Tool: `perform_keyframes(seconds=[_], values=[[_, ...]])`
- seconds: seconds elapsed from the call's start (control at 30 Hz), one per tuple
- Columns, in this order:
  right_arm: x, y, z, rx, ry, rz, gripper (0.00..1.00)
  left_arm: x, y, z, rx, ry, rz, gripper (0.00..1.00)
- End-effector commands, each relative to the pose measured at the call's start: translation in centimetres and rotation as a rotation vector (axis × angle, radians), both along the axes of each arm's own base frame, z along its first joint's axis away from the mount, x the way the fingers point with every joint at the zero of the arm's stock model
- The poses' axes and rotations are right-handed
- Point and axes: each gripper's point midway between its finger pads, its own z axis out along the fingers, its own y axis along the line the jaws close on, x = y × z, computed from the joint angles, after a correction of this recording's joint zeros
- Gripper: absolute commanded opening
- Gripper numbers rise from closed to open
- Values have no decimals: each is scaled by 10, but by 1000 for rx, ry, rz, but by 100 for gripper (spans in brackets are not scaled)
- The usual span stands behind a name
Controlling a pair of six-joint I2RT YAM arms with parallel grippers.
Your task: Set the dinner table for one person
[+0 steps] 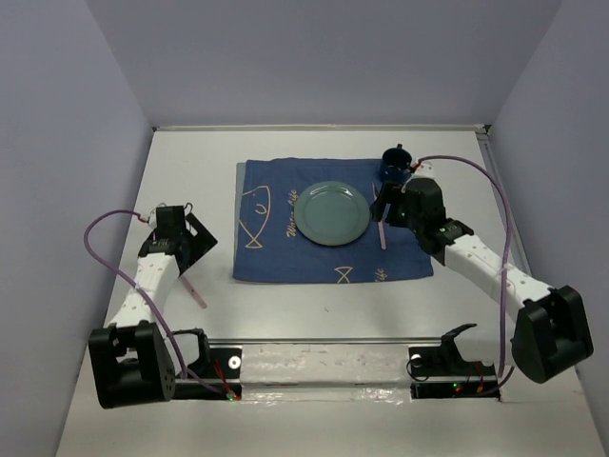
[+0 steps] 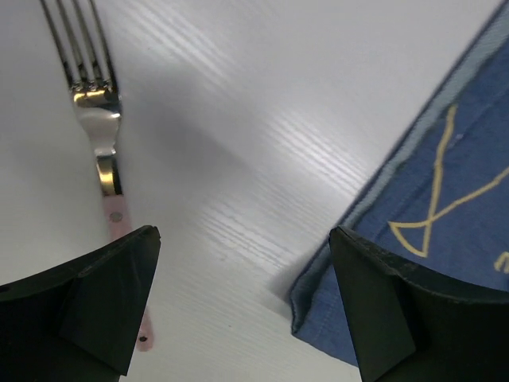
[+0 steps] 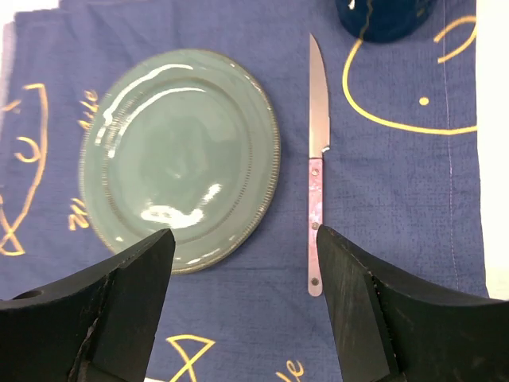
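Plate [image 1: 331, 212], knife [image 1: 382, 231] and cup [image 1: 395, 164] sit on the cloth [image 1: 276, 257]; the fork [image 1: 196, 292] (toward the dinner table's [image 1: 314, 314] left edge) awaits placing. Left gripper [image 2: 242, 239] and right gripper [image 3: 244, 235] gape empty.

Glossy glazed plate [image 3: 181, 163] on woven cloth [image 3: 398, 199]; polished metal fork [image 2: 91, 95].

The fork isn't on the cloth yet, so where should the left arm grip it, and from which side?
Take the fork by its pink handle, just behind the metal neck, coming straight down from above. It lies flat on the dinner table, so the open fingers of the left gripper should close across the handle's narrow width.
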Motion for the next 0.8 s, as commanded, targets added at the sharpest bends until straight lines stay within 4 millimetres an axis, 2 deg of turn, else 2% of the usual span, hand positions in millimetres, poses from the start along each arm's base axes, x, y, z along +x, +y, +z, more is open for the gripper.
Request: perform_keyframes(seconds=[0.0,0.13,0.33,0.43,0.53,0.6,0.63,0.73,0.77], values=[[-13,3,6,23,-12,29,78,-12,26,-8,60,110,117,99],[-18,-8,10,-6,-38,6,78,-27,40,-25,97,221,191,99],[-23,-5,19,15,-56,29,78,-38,47,-37,125,301,249,98],[-24,-5,24,22,-68,28,77,-39,47,-45,123,332,247,89],[-25,-5,23,26,-67,26,77,-39,43,-58,101,354,235,74],[-26,-3,21,32,-60,35,77,-38,40,-64,81,361,230,67],[-26,-3,20,34,-56,35,77,-36,41,-66,72,349,236,57],[-26,-2,20,37,-53,40,76,-33,43,-64,71,329,238,42],[-25,-2,20,38,-53,38,76,-31,46,-63,67,313,245,28]])
